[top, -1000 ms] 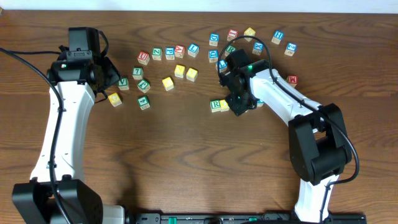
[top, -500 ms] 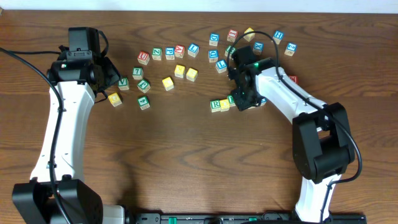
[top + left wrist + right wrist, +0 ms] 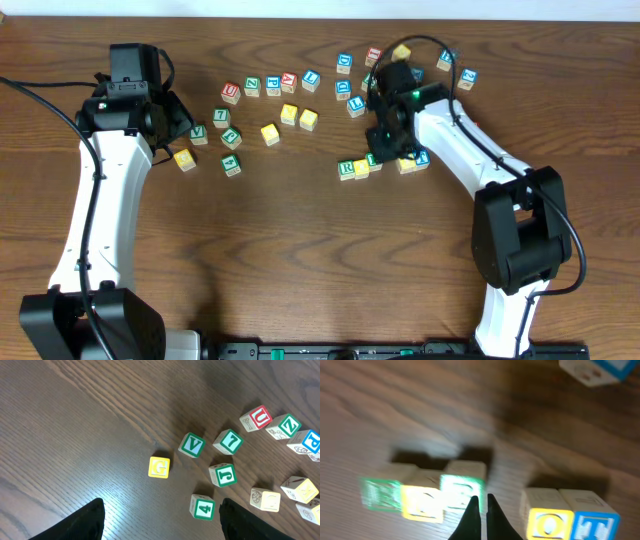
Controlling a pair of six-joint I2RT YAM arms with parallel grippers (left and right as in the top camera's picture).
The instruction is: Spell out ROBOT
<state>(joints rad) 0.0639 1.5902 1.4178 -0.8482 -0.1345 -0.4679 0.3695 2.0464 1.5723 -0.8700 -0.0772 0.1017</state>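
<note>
A row of letter cubes lies mid-table: green R (image 3: pixel 346 169), yellow O (image 3: pixel 361 168), green B (image 3: pixel 373 160) half under my right arm, then a gap, a second yellow O (image 3: pixel 406 165) and blue T (image 3: pixel 421 158). The right wrist view shows them blurred: R (image 3: pixel 380 494), O (image 3: pixel 422 502), B (image 3: pixel 462 491), O (image 3: pixel 551 522), T (image 3: pixel 596 524). My right gripper (image 3: pixel 482 502) is shut and empty, its tips over the gap just right of the B. Far to the left, my left gripper (image 3: pixel 162 505) stands open with nothing between its fingers.
Loose cubes lie near the left gripper: yellow G (image 3: pixel 159 467), green V (image 3: pixel 192 444), 7 (image 3: pixel 229 441), J (image 3: pixel 222 474), 4 (image 3: pixel 202 507). Several more cubes (image 3: pixel 290 82) are scattered along the back, and a blue one (image 3: pixel 600 367) lies behind the row.
My right gripper has drawn back from the row toward the far side, uncovering the second O and the T. The left arm has not moved.
</note>
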